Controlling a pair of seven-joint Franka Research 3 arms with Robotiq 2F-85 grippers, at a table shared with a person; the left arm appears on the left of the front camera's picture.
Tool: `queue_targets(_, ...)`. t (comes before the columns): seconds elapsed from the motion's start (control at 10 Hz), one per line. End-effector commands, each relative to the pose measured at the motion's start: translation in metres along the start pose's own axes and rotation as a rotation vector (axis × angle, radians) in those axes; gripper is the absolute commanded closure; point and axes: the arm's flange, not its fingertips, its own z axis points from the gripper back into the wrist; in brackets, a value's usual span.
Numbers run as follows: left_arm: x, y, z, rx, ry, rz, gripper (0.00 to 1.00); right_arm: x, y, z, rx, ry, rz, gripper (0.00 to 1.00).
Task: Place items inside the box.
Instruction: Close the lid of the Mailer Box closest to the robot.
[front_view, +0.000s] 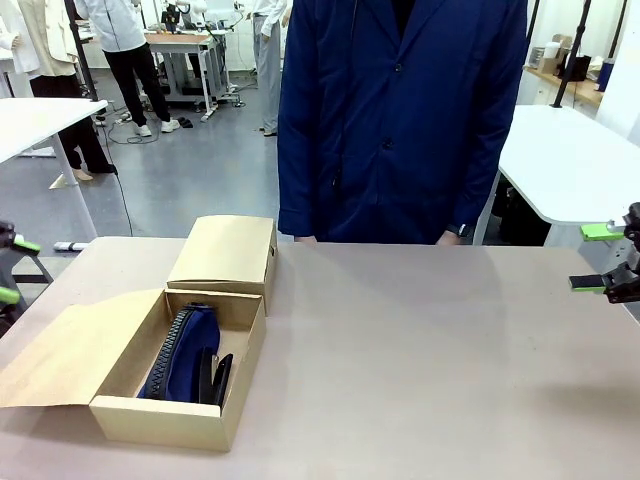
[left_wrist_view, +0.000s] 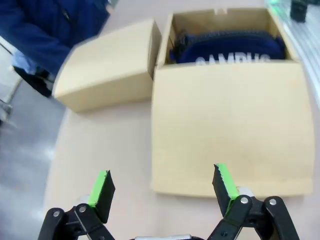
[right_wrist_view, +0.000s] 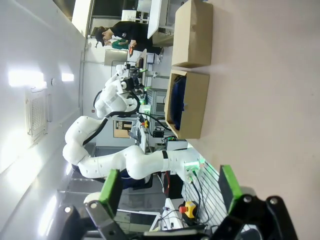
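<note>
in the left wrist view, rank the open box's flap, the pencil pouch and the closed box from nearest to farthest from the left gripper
From the left gripper:
1. Open flap, lying flat just ahead of the fingertips, towards the right one.
2. Closed box, farther off, ahead and to the picture's left.
3. Navy pencil pouch, farthest, inside the open box beyond the flap.

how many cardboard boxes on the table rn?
2. An open tan cardboard box sits near the robot's left, holding a navy zippered fabric pouch. A closed tan cardboard box stands just beyond it, toward the person. Nothing seems to hide another.
</note>
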Motion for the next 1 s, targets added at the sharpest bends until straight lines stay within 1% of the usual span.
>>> queue_targets(0.0, -0.073, -0.011, -0.025, -0.047, 0.022, -0.001, 0.0, -0.001, 0.003, 0.001, -0.009, 0.007, -0.011, 0.0)
queue_targets(0.1, -0.081, -0.012, -0.025, -0.084, 0.04, 0.018, 0.0, -0.001, 0.003, 0.001, -0.009, 0.007, -0.011, 0.0)
queue_targets(0.2, -0.087, -0.012, -0.027, -0.061, 0.103, 0.035, 0.0, -0.001, 0.003, 0.001, -0.009, 0.007, -0.011, 0.0)
queue_targets(0.4, -0.091, -0.015, -0.029, -0.105, 0.099, 0.025, 0.0, -0.001, 0.003, 0.001, -0.009, 0.007, -0.011, 0.0)
queue_targets(0.6, -0.098, -0.019, -0.031, -0.169, 0.128, -0.002, 0.0, -0.001, 0.003, 0.001, -0.009, 0.007, -0.011, 0.0)
queue_targets(0.8, -0.105, -0.025, -0.035, -0.235, 0.18, -0.028, 0.0, -0.001, 0.003, 0.001, -0.009, 0.007, -0.011, 0.0)
queue_targets(0.9, -0.109, -0.028, -0.037, -0.27, 0.184, -0.021, 0.0, -0.001, 0.003, 0.001, -0.009, 0.007, -0.011, 0.0)
